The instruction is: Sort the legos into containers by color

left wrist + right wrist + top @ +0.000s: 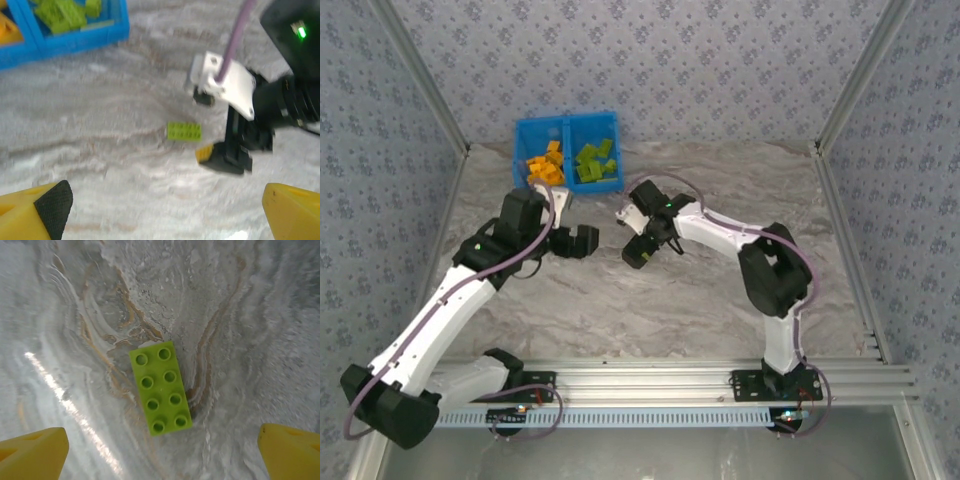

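The marbled grey and tan table (pixel 650 300) is enclosed by walls (pixel 650 60) printed with a small repeating pattern. Towards its far side, left of centre, a bright blue plastic bin (pixel 567 130) is set. The bin is rectangular and smooth, and it is split by a middle wall into two oblong compartments. Orange bricks (pixel 546 166) are heaped in the left compartment and lime green bricks (pixel 595 160) in the right one.

The left gripper (pixel 572 242) is held just in front of the bin, its yellow, black-padded fingers spread wide with nothing between them. The right gripper (pixel 160 455) is likewise spread wide and nothing is gripped. Below it, between its fingers, a loose green brick (pixel 160 387) is laid flat on the table, well apart from the bin. This brick is glossy and oblong, with eight round studs in two rows of four. A green light (pixel 301 32) is lit on the right arm's dark housing.
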Robot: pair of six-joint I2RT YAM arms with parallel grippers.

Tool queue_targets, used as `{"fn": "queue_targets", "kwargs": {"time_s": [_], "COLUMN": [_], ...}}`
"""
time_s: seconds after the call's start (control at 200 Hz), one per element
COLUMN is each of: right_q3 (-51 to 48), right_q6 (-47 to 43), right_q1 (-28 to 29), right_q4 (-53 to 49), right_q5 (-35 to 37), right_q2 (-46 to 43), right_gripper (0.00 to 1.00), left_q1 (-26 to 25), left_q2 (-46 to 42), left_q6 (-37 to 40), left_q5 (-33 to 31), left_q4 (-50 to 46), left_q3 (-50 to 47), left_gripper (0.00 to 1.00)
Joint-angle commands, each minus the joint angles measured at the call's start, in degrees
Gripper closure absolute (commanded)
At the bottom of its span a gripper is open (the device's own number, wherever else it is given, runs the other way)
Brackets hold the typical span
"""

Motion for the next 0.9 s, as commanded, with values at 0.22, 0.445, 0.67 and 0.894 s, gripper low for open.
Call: {"fn": "queue_targets", "kwargs": {"time_s": [0.22,0.445,0.67,0.894], "right_q3": [6.7,5.3,4.7,1.4], "right_q6": [-3.6,-2.5,-0.6,6.8], "right_q1": [0.6,1.5,2.1,2.1], "right_q4": [-6.7,-5.6,-5.3,1.8], "right_q5": [3.5,4.3,6.4,0.9], "right_q2": [9.8,11.4,10.8,-0.8], "right_gripper": [0.22,0.50,0.74,0.75], "left_q1": [-0.4,-0.4,-0.4,-0.4], "left_q2": [-8.1,-5.5,-4.9,-8.3], "left_q6": [-7.3,-7.1,-6.2,-6.1], "left_q5": [-2.4,-2.5,-3.1,-4.2], "left_q4": [2.7,4.3,3.5,3.7], "left_q3": [-8.4,-7.5,-6.0,-6.1], "left_gripper": [0.01,0.01,0.01,0.01]}}
